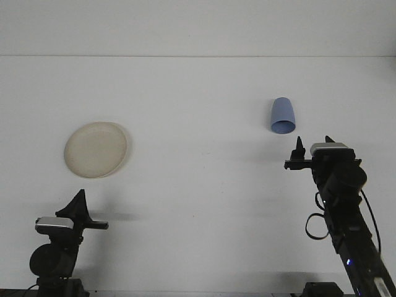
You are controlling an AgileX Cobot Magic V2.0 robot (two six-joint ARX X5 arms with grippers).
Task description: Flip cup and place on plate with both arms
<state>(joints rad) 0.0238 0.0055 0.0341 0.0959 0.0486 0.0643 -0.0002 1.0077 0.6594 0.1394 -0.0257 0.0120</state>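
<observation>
A blue cup [283, 116] rests on the white table [198, 185] at the right, its wider end towards me and its narrow end away. A cream plate [96, 149] lies flat at the left. My right gripper [314, 144] is raised above the table, just in front of the cup and slightly to its right. It is open, its two fingertips apart with nothing between them, and it is not touching the cup. My left gripper [79, 199] sits low near the front edge, below the plate, with its fingers together in one point.
The right arm [346, 223] and its looping cable reach up from the front right corner. The table's far edge [198, 57] runs across the back.
</observation>
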